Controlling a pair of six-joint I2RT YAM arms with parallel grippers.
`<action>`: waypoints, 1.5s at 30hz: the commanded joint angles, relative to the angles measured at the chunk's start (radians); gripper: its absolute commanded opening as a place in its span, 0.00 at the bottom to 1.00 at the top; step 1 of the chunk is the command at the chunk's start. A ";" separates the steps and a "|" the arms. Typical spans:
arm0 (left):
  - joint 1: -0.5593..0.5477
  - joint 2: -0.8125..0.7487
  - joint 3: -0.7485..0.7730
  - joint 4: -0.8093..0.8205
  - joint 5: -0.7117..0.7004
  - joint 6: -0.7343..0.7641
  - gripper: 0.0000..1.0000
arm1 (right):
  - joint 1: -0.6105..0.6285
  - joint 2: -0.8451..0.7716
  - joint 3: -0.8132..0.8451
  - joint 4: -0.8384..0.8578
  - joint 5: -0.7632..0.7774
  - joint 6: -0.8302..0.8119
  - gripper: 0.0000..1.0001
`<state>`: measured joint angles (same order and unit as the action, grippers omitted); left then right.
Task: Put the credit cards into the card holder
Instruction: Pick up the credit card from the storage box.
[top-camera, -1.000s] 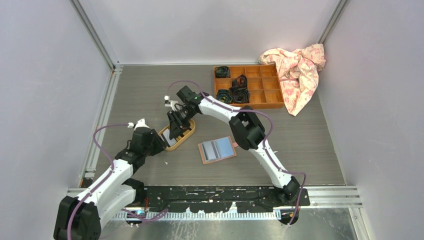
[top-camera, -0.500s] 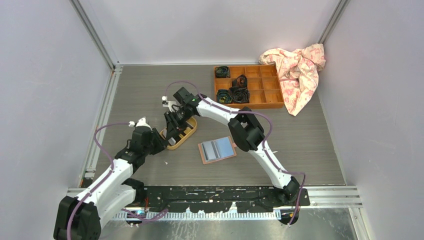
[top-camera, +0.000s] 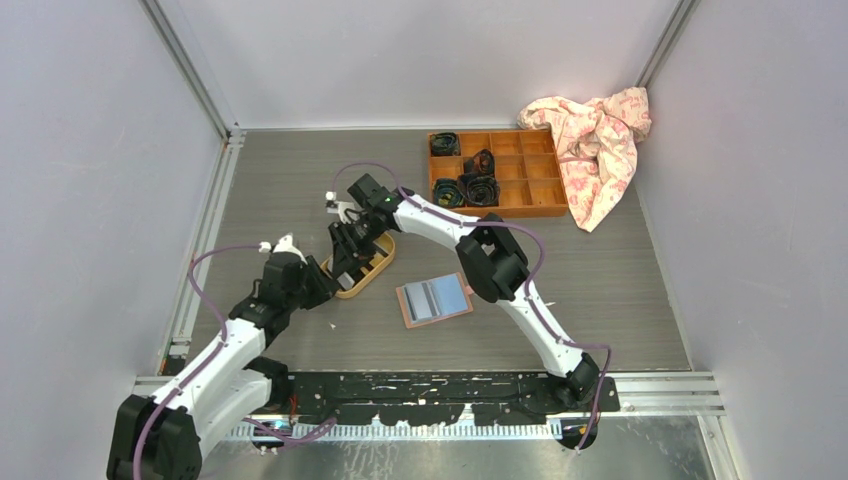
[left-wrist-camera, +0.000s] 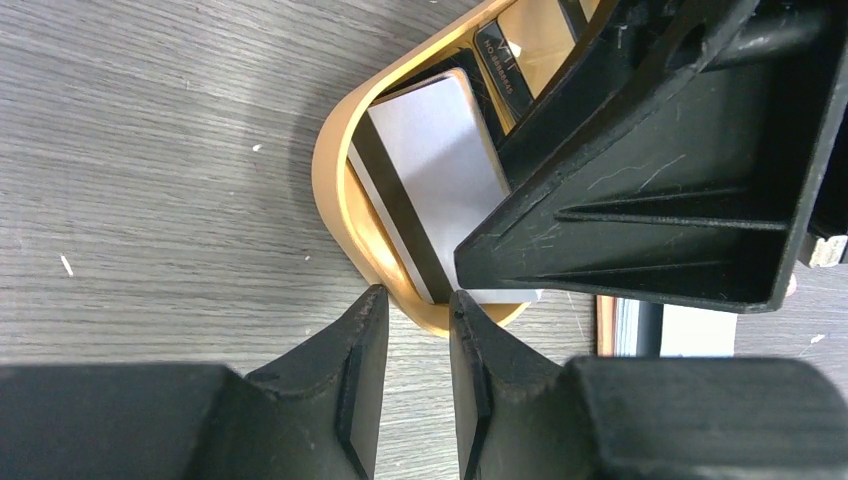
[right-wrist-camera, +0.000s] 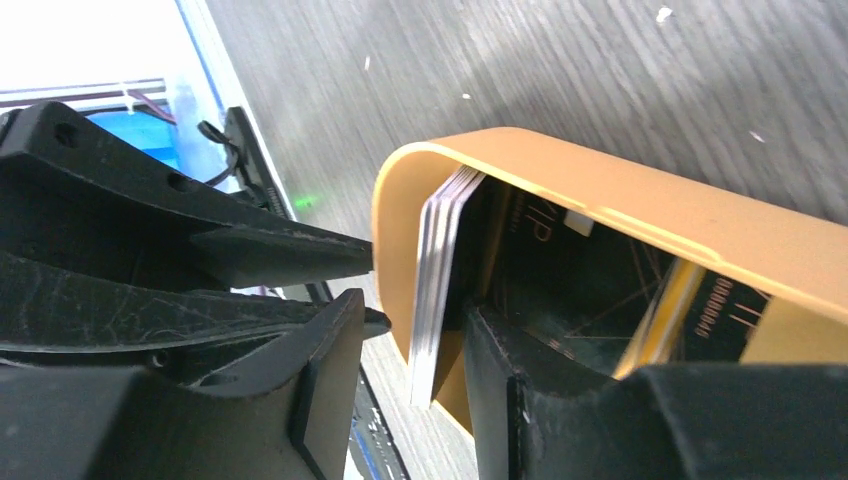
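We brace the yellow tray (left-wrist-camera: 340, 190) near the table's left edge, our left gripper (left-wrist-camera: 412, 330) pressed against its rim so it cannot slide. Our right gripper (right-wrist-camera: 405, 345) straddles the credit cards (right-wrist-camera: 435, 280) tilted against the tray's wall, fingers parted around the stack, whether gripping we cannot tell. The card holder (top-camera: 434, 298) lies open just right, ready.

White, black-striped credit cards (left-wrist-camera: 432, 195) lean stacked inside a yellow tray; the pink card holder (top-camera: 434, 299) lies open nearby.

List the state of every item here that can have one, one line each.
Yellow oval tray: on the table, holding cards, its rim against the left gripper's fingers.
White, black-striped credit cards: stacked, tilted on edge between the right gripper's fingers.
Salmon-pink card holder: open, flat.
Orange-brown wooden compartment box: partly filled.
Pink patterned cloth: crumpled.
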<state>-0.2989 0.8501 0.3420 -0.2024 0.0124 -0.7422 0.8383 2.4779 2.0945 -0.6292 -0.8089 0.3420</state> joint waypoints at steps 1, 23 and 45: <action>0.000 -0.039 0.051 0.035 0.026 0.023 0.30 | -0.004 -0.008 0.015 0.086 -0.101 0.071 0.46; -0.001 -0.144 0.057 -0.050 0.059 0.030 0.32 | -0.006 0.041 0.039 0.003 -0.043 -0.010 0.46; 0.000 -0.243 0.048 -0.136 0.075 0.024 0.32 | -0.047 -0.021 0.042 -0.020 -0.063 -0.027 0.43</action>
<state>-0.2989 0.6201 0.3588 -0.3431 0.0742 -0.7250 0.8078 2.5294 2.1334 -0.6746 -0.8303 0.3084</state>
